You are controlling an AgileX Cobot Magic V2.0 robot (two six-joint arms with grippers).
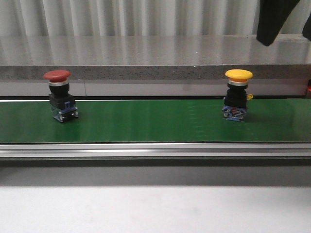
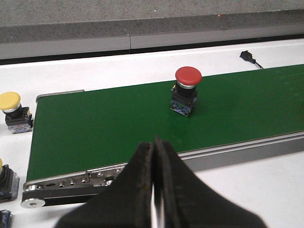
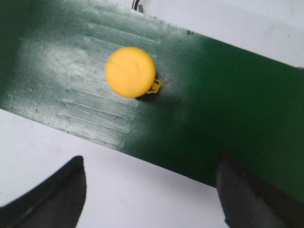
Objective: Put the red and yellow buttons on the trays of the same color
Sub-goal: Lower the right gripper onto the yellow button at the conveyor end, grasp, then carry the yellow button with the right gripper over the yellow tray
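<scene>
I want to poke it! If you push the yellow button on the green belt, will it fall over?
Probably, if pushed high up. The yellow button has a wide cap above a narrower black body, so it looks top-heavy. It stands loose on the green belt, so a low push might slide it. It looks like hard plastic, likely stiff.

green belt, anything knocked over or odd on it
Nothing stands out. The red mushroom-head button and the yellow mushroom-head button both stand upright on the green conveyor belt, far apart.

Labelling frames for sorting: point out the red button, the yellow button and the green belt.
red button (image 1: 57, 75), front view, on its cap.
yellow button (image 1: 238, 74), front view, on its cap.
green belt (image 1: 150, 121), front view, on its bare middle.
</scene>
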